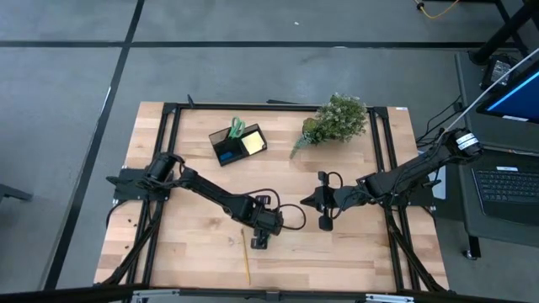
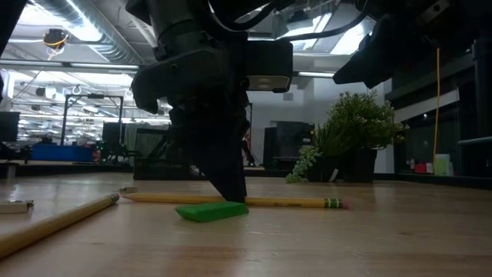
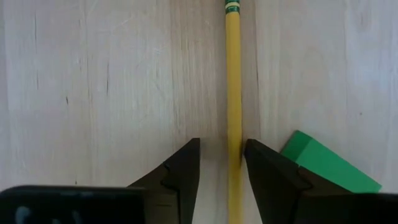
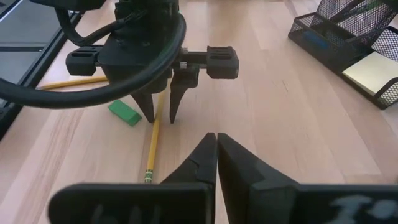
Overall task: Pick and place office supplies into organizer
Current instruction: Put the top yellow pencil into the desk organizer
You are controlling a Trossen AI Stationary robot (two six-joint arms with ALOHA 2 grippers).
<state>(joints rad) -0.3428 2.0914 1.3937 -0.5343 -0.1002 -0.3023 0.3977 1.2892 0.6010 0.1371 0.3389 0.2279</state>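
Note:
A yellow pencil [image 3: 233,81] lies flat on the wooden table [image 1: 354,252], its eraser end [image 4: 148,177] toward the right arm. My left gripper [image 3: 222,165] stands open over it, pointing down, one finger on each side; it also shows in the high view [image 1: 261,238]. A small green block [image 3: 326,165] lies on the table beside one finger. Farther back stands the black organizer [image 1: 238,141], holding green-handled scissors [image 1: 237,128], a yellow sticky pad [image 1: 253,143] and a blue block [image 1: 226,156]. My right gripper [image 4: 216,140] hangs shut and empty to the right. My left gripper comes at the pencil's shaft from above, fingers across it. One finger [image 3: 264,174] stands right at the pencil's side [image 3: 238,146]; whether it touches, I cannot tell. The other finger [image 3: 183,177] stands off with a gap. The pencil lies flat on the table.
A second pencil [image 2: 54,223] lies near the middle of the table's front edge. A leafy potted plant [image 1: 337,119] stands at the far right of the table. Black frame rails [image 1: 168,151] run along the table's left and right sides.

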